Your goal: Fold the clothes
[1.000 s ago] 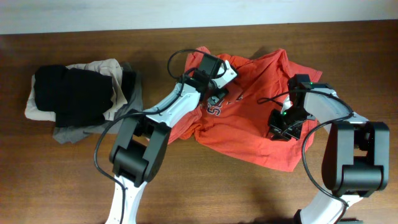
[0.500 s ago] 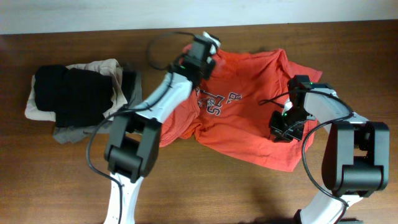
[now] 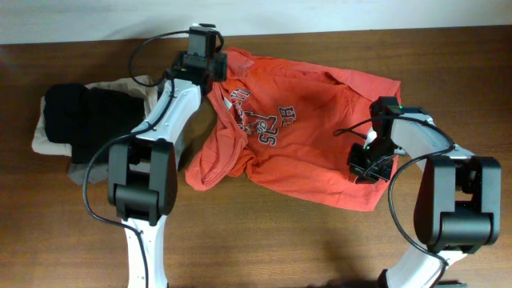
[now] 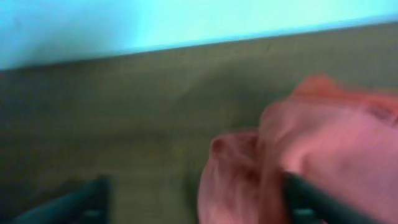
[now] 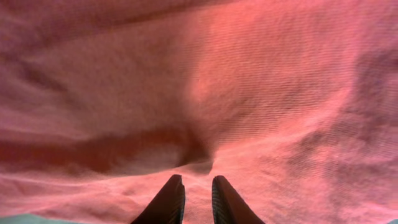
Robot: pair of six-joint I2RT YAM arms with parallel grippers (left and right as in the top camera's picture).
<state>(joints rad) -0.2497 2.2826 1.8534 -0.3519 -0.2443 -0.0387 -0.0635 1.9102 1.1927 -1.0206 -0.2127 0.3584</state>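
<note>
Your left gripper (image 3: 214, 68) has swung away from the middle of the T-shirt (image 3: 312, 152), where it sat a second ago. It is now at the far left corner of the garment, close to the table's (image 3: 280, 248) back edge. The shirt has come along with it: the upper left part is drawn out toward that corner, and the white-and-navy lettering (image 3: 264, 124) has shifted left and lies more open to view than before. A loose fold sticks out at the shirt's lower left. Your left wrist view is badly blurred, but the two fingers stand wide apart. A bunch of red cloth lies against the right-hand one, and you cannot tell whether it is hooked there. Your right gripper (image 3: 366, 164) has not moved. It rests on the right side of the shirt, fingers drawn almost together with the fabric puckered at their tips, but not pinching the cloth. The shirt lies crumpled across the middle and right of the table, still unfolded. The pile of black, beige and grey garments (image 3: 88, 120) sits at the left as before, just beside your left arm.
</note>
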